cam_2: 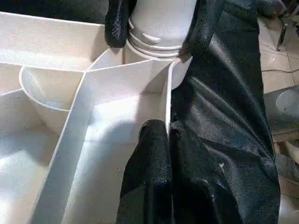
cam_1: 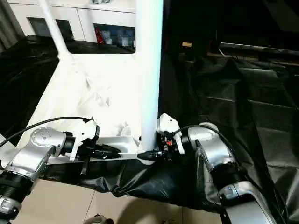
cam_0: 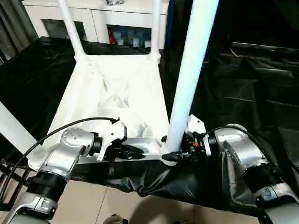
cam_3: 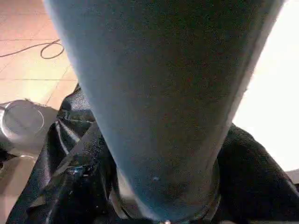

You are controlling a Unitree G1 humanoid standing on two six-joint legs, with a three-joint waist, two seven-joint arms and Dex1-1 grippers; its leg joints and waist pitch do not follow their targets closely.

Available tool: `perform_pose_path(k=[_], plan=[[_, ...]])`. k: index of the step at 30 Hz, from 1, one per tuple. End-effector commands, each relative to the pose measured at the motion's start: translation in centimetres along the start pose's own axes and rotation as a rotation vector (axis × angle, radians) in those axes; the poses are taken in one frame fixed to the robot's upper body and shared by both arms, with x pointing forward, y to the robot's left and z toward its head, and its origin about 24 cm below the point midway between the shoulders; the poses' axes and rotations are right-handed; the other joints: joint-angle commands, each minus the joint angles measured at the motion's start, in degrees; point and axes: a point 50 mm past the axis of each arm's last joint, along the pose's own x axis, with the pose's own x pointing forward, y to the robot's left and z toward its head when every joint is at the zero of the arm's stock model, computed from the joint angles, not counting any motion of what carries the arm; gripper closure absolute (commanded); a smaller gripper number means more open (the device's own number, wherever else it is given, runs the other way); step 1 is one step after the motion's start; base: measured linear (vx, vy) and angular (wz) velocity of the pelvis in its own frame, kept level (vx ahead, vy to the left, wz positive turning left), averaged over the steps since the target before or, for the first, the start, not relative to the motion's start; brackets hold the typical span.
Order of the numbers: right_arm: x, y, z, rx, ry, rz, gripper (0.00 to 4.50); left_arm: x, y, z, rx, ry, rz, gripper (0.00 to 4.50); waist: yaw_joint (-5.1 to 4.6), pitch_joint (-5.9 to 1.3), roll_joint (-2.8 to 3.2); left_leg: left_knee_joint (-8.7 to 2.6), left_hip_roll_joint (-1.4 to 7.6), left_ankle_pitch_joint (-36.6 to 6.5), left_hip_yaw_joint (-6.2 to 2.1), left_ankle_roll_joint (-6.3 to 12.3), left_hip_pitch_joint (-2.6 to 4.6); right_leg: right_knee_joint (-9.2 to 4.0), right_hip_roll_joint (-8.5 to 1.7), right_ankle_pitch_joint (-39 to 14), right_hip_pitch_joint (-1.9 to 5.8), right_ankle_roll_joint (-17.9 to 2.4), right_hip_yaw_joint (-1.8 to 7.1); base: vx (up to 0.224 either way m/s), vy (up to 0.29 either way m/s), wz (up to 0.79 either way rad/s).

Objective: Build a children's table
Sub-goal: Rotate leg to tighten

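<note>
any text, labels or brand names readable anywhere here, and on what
None can be read.
Tabletop and the near leg: plain white, no print.
Boxes behind the cabinet glass: colored packaging, any print too small to read.
Small tag on the dark shelf: too small to read.

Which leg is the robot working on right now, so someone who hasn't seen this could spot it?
Find the white tabletop lying upside down on the black sheet. Legs stand in its corners; go to the near right corner, between the two grippers. That leg is the closest and looks thickest, with the right gripper around its base.
</note>
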Motion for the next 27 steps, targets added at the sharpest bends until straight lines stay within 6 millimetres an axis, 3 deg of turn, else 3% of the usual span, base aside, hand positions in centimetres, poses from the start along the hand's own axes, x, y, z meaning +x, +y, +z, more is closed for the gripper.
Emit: perform_pose_path(k=[1,4,5,8,13,16,22,25,26,27], plan=[[1.7,1.3,0.0,-0.008,-0.003,0.146,1.85,0.3,0.4,1.7,0.049,-0.059,0.040,4.50,-0.23,-3.54,-0.13,-4.18,2.65,-13.75,-1.03,2.11,0.99,-4.00,-3.56,-12.78,2.70,-14.16,2.35,0.000,0.000,0.00],[1.7,1.3,0.0,-0.005,-0.008,0.136,1.87,0.4,0.5,1.7,0.046,-0.064,0.052,4.50,-0.19,-3.67,-0.11,-4.14,2.68,-13.25,-1.04,1.99,1.04,-3.89,-3.53,-11.77,2.72,-14.21,2.34,0.000,0.000,0.00],[1.9,1.3,0.0,-0.002,-0.024,0.107,1.87,0.6,0.6,1.8,0.046,-0.076,0.072,4.50,-0.15,-3.71,0.15,-4.11,2.68,-13.12,-1.07,1.98,1.04,-3.84,-3.54,-11.41,2.71,-14.32,2.33,0.000,0.000,0.00],[2.4,0.4,0.3,0.017,-0.076,-0.040,1.88,1.2,1.2,2.3,0.036,-0.111,0.148,4.50,-0.20,-3.67,0.15,-4.14,2.63,-13.53,-1.03,1.83,0.99,-3.92,-3.47,-11.14,2.74,-14.46,2.31,0.000,0.000,0.00],[3.6,-1.2,0.4,0.047,-0.120,-0.311,1.89,2.4,2.3,2.9,0.021,-0.127,0.272,4.50,-1.37,-3.32,-0.10,-4.56,2.26,-17.25,-1.52,-0.71,1.15,-4.94,-3.83,-20.42,2.62,-11.45,2.33,0.000,0.000,0.00],[4.9,-2.2,0.3,0.122,-0.139,-0.509,1.89,3.7,2.8,3.5,-0.003,-0.156,0.346,4.50,-2.26,-3.36,-0.05,-4.47,2.05,-17.41,-1.56,-0.75,1.07,-5.10,-3.69,-21.21,2.55,-10.96,2.35,0.000,0.000,0.00],[7.5,-3.8,0.9,0.304,-0.172,-0.874,1.89,6.9,2.9,4.8,-0.018,-0.181,0.440,4.50,-3.39,-3.57,0.27,-4.47,1.96,-15.62,-1.53,-0.74,0.85,-4.92,-3.53,-17.89,2.50,-11.50,2.37,0.000,0.000,0.00],[8.3,-3.8,1.4,0.326,-0.202,-0.893,1.89,7.6,2.7,5.1,-0.014,-0.183,0.431,4.50,-3.19,-3.87,0.26,-4.22,1.92,-14.24,-1.35,0.34,0.82,-4.66,-3.43,-13.99,2.70,-11.99,2.33,0.000,0.000,0.00],[8.6,-3.7,1.7,0.276,-0.196,-0.894,1.33,7.9,2.6,5.1,-0.006,-0.179,0.424,4.50,-3.15,-3.98,0.28,-4.15,1.91,-13.03,-1.28,0.94,0.73,-4.37,-3.39,-11.26,2.81,-12.53,2.32,0.000,0.000,0.00],[8.7,-3.6,1.9,0.248,-0.196,-0.882,1.33,8.0,2.5,5.1,0.003,-0.175,0.414,4.50,-3.13,-4.01,0.31,-4.12,1.91,-12.37,-1.25,1.22,0.68,-4.24,-3.38,-9.95,2.87,-12.86,2.33,0.000,0.000,0.00]])
